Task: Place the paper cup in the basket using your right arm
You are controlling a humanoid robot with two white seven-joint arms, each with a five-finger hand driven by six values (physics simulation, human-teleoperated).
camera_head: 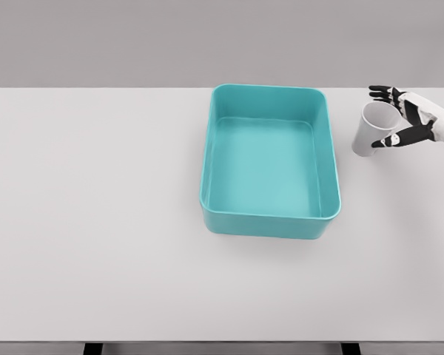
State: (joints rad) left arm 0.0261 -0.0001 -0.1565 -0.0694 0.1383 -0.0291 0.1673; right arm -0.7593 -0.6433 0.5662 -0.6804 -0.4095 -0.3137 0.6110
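The right robot hand has its open thumb and fingers around the white paper cup, upright, just right of the teal basket. The basket sits on the white bench.

Plain grey wall behind, wide white table, soft even light

The right hand is cut off at the wrist by the picture's right edge. The paper cup side facing its palm is hidden behind the fingers.
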